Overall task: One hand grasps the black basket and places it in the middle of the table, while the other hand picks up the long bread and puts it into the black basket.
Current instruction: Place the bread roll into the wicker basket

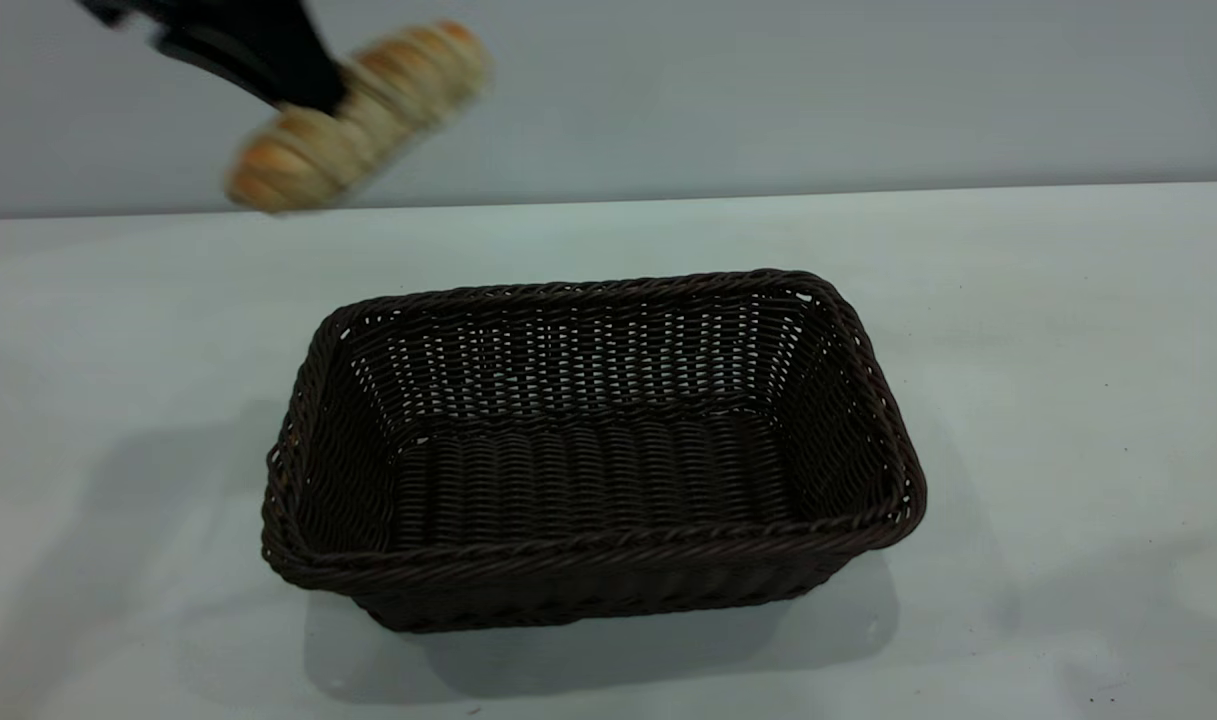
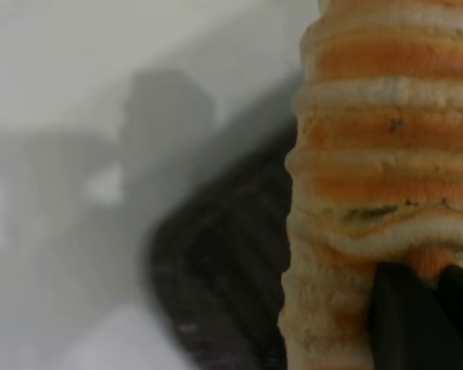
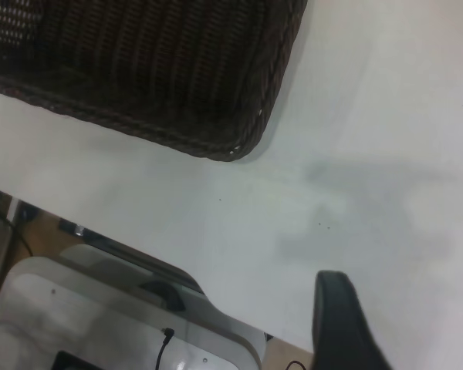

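The black basket (image 1: 608, 590) stands empty in the middle of the table (image 1: 1068, 330). My left gripper (image 1: 320, 92) is high in the air, beyond the basket's far left corner, and is shut on the long bread (image 1: 368, 110) near its middle. The loaf hangs tilted, with its right end higher. In the left wrist view the bread (image 2: 386, 139) fills the right side between my left gripper (image 2: 436, 281), and the basket (image 2: 216, 262) shows below it. The right gripper is outside the exterior view. In its wrist view one finger (image 3: 336, 316) hovers over bare table beside a basket corner (image 3: 239, 146), holding nothing.
The table's edge and the grey rig base (image 3: 100, 308) beyond it show in the right wrist view. A plain grey wall (image 1: 868, 90) stands behind the table.
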Controlling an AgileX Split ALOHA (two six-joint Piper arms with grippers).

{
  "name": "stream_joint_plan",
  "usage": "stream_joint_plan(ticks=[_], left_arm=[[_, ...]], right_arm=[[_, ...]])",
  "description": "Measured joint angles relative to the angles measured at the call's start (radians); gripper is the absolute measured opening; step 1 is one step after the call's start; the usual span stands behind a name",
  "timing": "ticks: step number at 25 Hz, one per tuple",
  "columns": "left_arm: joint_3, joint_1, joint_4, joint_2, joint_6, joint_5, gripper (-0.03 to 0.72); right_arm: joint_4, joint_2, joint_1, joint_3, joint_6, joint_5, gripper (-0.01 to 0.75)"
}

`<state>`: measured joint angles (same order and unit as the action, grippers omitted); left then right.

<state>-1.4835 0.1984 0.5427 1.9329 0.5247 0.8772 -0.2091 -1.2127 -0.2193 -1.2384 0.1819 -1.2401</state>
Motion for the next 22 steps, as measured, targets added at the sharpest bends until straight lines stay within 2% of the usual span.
stream_joint_plan(ticks=[6, 10, 13, 18, 20, 22], left_arm=[[0.0, 0.143, 0.017, 0.108, 0.002, 0.013, 0.054], [0.0, 0.186, 0.018, 0.164, 0.003, 0.009, 0.089], [0.0, 0.189, 0.019, 0.173, 0.003, -0.001, 0.181], [-0.012, 0.187, -0.03, 0.164, 0.003, -0.002, 0.413], [-0.049, 0.186, -0.076, 0.151, 0.0, 0.021, 0.474], [-0.098, 0.186, -0.14, 0.133, -0.017, 0.076, 0.503]], right_arm=[[0.001, 0.0, 0.0, 0.0, 0.0, 0.0, 0.444], [0.001, 0.0, 0.0, 0.0, 0.0, 0.0, 0.444], [0.001, 0.0, 0.0, 0.0, 0.0, 0.0, 0.444], [0.001, 0.0, 0.0, 0.0, 0.0, 0.0, 0.444], [0.002, 0.0, 0.0, 0.0, 0.0, 0.0, 0.444], [0.002, 0.0, 0.0, 0.0, 0.0, 0.0, 0.444]])
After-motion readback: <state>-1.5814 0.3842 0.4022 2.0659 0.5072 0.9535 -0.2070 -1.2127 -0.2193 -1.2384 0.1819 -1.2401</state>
